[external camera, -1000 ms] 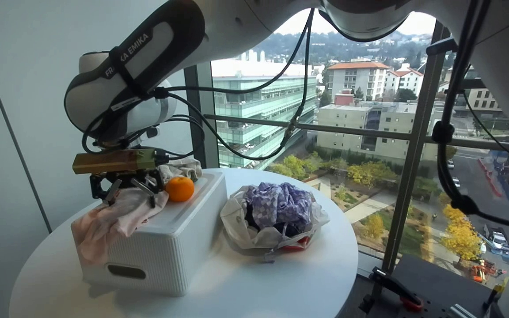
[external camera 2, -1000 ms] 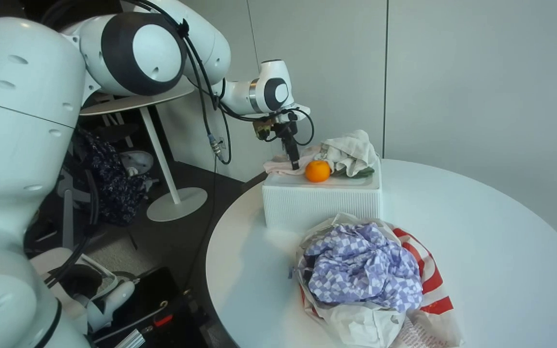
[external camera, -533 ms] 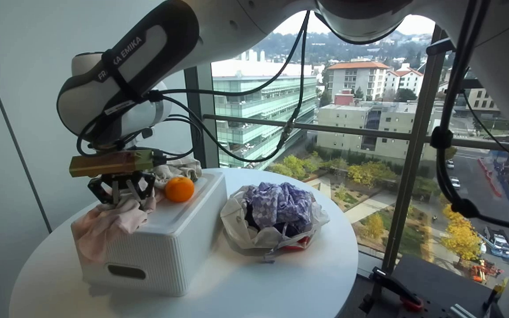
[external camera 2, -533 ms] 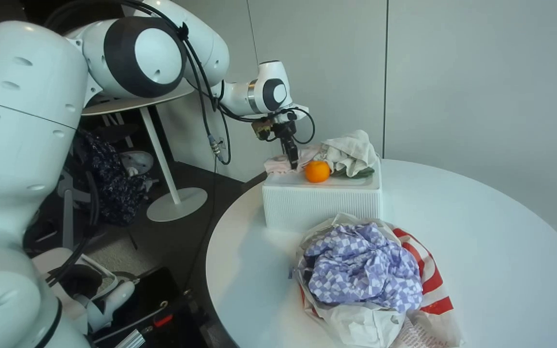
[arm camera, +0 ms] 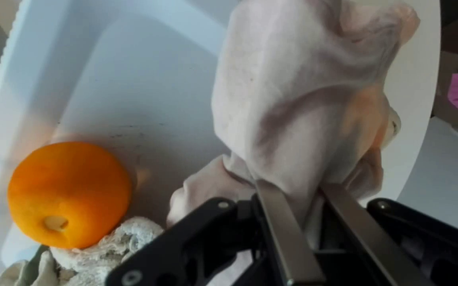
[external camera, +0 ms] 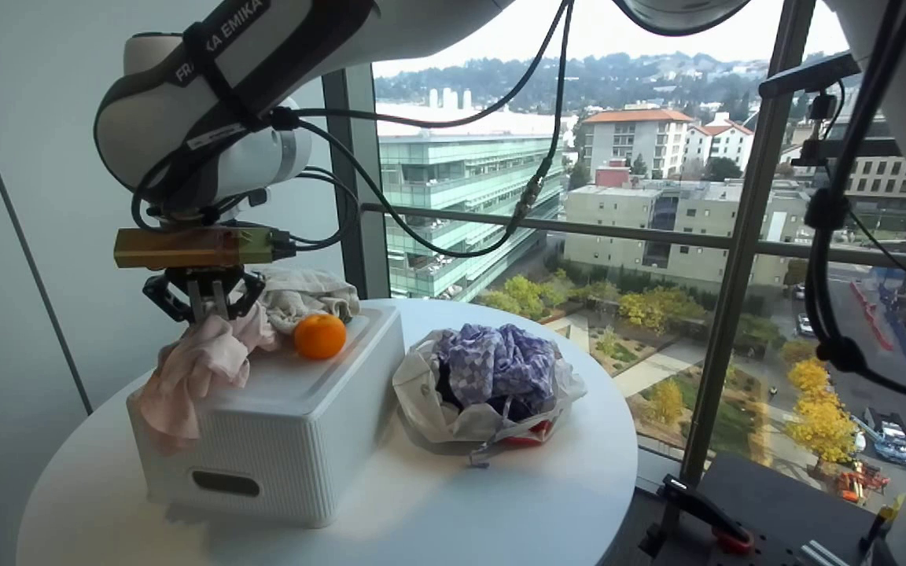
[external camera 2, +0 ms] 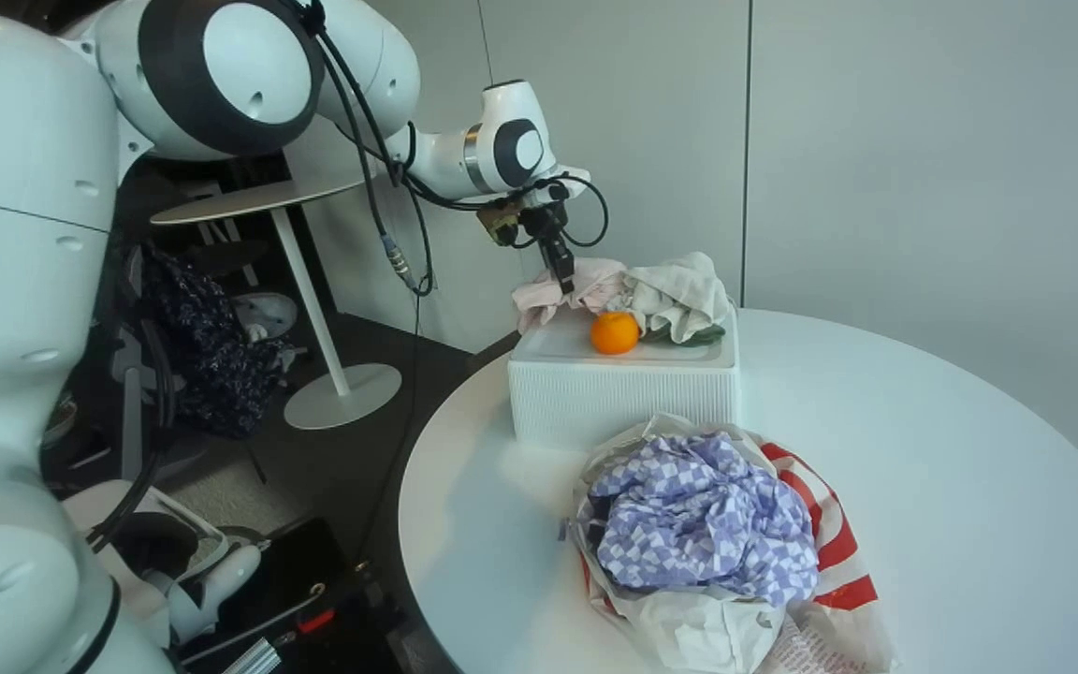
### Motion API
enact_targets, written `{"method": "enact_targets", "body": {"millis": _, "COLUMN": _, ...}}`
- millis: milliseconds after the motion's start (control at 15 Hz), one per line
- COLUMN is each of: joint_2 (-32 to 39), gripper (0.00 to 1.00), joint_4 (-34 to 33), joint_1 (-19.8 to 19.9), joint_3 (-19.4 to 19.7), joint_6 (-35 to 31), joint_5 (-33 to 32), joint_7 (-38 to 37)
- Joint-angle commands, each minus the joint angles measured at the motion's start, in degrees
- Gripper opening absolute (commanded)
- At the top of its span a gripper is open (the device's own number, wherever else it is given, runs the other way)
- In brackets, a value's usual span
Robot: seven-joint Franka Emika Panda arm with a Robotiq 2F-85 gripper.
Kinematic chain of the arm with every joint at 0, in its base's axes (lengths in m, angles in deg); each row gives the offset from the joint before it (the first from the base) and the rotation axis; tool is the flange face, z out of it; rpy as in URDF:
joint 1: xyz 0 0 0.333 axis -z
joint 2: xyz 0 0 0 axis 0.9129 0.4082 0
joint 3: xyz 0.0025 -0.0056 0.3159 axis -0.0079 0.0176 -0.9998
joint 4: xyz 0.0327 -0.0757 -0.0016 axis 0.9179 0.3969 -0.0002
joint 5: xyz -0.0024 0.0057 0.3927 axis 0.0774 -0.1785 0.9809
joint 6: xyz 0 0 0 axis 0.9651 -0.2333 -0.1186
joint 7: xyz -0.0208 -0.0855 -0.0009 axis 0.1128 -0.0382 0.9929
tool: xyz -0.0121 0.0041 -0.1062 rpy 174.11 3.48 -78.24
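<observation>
– What's in your claw (arm camera: 297, 188)?

– It's clamped on the pink cloth (arm camera: 288, 103). I have a bunched fold squeezed between the two sides, above one corner of the white box (external camera: 288, 464).

– What could go wrong from there?

– Slipping, mostly. I seem to have only a gather of it, with loose ends trailing, so a hard tug might pull the fold free. Then there's the orange (arm camera: 70, 194), sitting on the lid (arm camera: 141, 87) near the cloth. It's round, so a trailing end swept sideways could set it rolling.

– And the grey cloth (external camera 2: 679, 295)?

– It lies right against the orange. I can't tell whether the pink one is caught on it; if so, lifting one could drag the other and nudge the orange.

– How does yours look?

– Pale pink, wrinkled and thin-looking, with soft, deep creases running away from my claw. The wrist view shows a few small specks and a patch of warmer peach. One end hangs past the lid's edge, near the handle hole (external camera: 225, 483); another part reaches toward the grey cloth.
</observation>
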Motion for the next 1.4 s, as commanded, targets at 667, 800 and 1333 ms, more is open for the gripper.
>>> {"method": "enact_targets", "body": {"millis": 667, "joint_2": -41.51, "gripper": 0.07, "joint_4": 39.92, "joint_1": 9.51, "joint_3": -1.57, "joint_6": -20.27, "joint_5": 26.83, "joint_7": 16.66}}
{"method": "enact_targets", "body": {"millis": 800, "joint_2": -47.49, "gripper": 0.07, "joint_4": 45.86, "joint_1": 10.73, "joint_3": -0.79, "joint_6": -21.41, "joint_5": 30.23, "joint_7": 17.75}}
{"method": "enact_targets", "body": {"millis": 1333, "joint_2": -68.01, "gripper": 0.07, "joint_4": 67.56, "joint_1": 20.65, "joint_3": 1.71, "joint_6": -19.18, "joint_5": 30.19, "joint_7": 14.63}}
